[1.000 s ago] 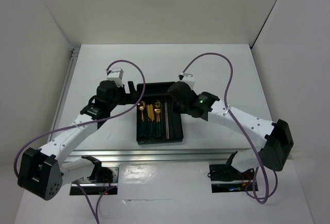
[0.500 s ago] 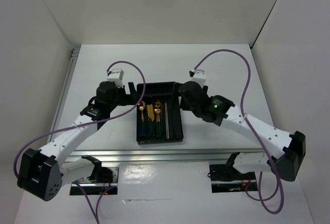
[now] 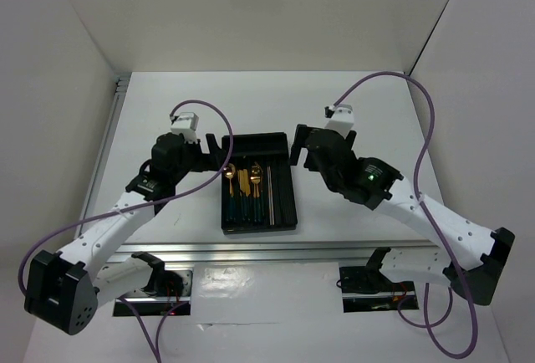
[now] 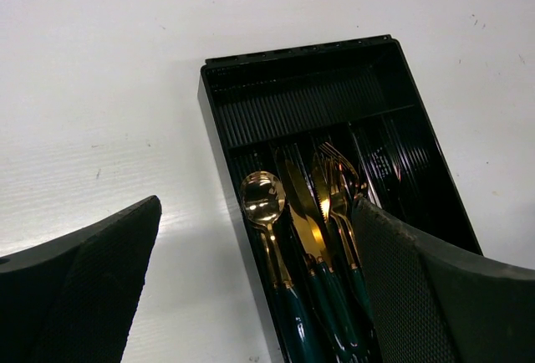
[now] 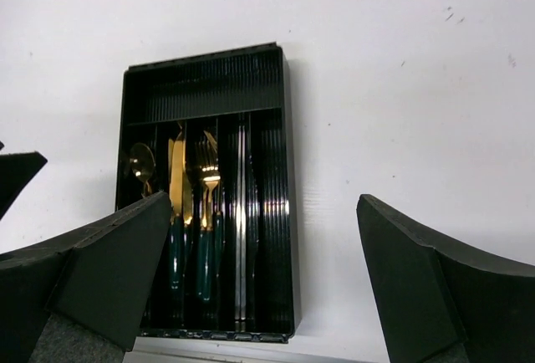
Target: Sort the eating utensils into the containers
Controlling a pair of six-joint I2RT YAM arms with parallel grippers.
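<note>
– Top external view first: where does the black tray (image 3: 255,141) sit?
– On the white table (image 3: 376,104), between the two arms, with its long side running away from their bases. The eating utensils lie inside it. A spoon (image 3: 228,171) is in the slot nearest the left arm, then come a knife (image 3: 242,181), a fork (image 3: 256,176) and a thin silver piece (image 3: 270,197). They lie side by side, with the gold heads toward the far end.
– And the claws?
– The left gripper (image 3: 213,150) hangs just beside the tray's far left corner, and the right gripper (image 3: 295,146) just beside its far right corner. Both are spread wide and grasp nothing.
– Left wrist view?
– Its two dark fingers (image 4: 79,296) stand far apart at the bottom corners of the view, released, with the table and tray below them. The right-hand finger covers part of the tray's near right side. The spoon, knife and fork heads gleam in the lengthwise slots, and their green handles run toward the camera.
– Right wrist view?
– Here the fingers (image 5: 443,296) are also wide apart and hold nothing. The tray lies below, closer to the left-hand finger, which hides its near left corner. The spoon, knife, fork and silver piece each lie in their own slot, and the silver piece is right next to the fork.
</note>
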